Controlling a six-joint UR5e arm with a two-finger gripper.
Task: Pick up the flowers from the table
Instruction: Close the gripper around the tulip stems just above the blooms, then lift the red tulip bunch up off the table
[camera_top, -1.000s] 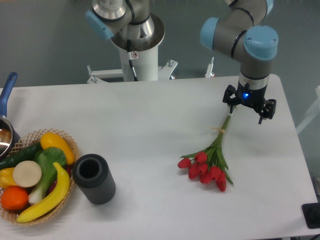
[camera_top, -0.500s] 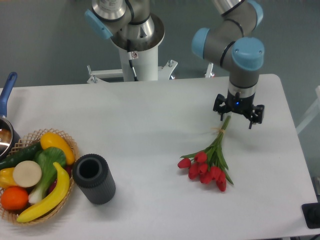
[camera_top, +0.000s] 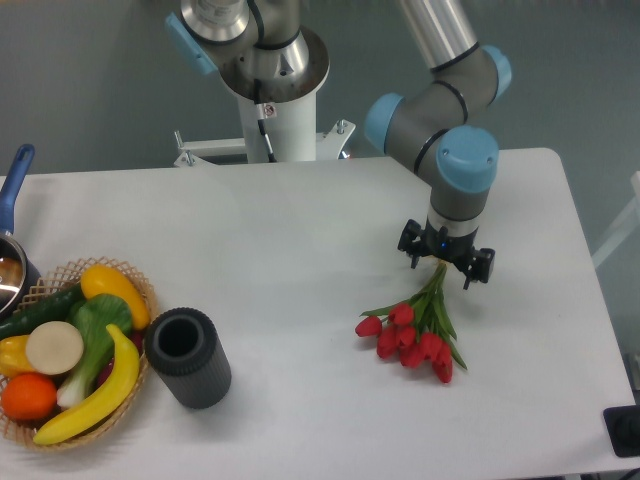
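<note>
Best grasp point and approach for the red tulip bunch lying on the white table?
Grip the bunch of red tulips with green stems at the bundled stems, just above the leaves. They are the narrowest, firmest part, lying flat on the white rectangular table and running up-right from the blooms. Come straight down from above, fingers across the stem line. The two-finger gripper already hovers there, apparently open.

On the desk (camera_top: 300, 230), the flowers (camera_top: 415, 330) lay at about four o'clock from centre with the pincer (camera_top: 445, 262) directly above their stems, while a cylinder (camera_top: 187, 357) stood at eight o'clock, just right of a basket (camera_top: 140, 290) at the left edge.
</note>
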